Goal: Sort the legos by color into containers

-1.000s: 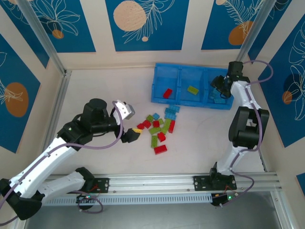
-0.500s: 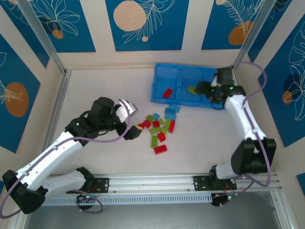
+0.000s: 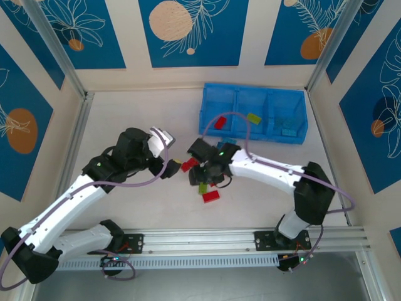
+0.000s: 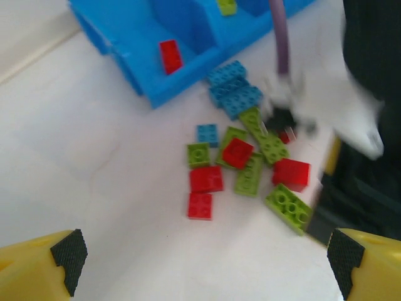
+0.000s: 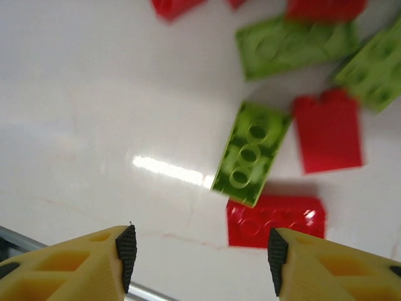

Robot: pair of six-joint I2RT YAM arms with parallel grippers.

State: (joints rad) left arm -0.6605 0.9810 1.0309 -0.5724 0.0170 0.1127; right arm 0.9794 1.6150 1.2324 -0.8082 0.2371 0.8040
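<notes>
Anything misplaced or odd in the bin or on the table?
Nothing stands out. The bin sits upright, with a red brick in its left compartment, a green brick in the middle and blue bricks on the right, no colours mixed. The unsorted pile lies loose before it.

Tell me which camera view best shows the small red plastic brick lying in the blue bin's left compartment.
Left wrist view: the small red plastic brick looks large there, alone on the compartment floor of the blue plastic bin. The top external view shows it smaller, in the leftmost of three compartments.
</notes>
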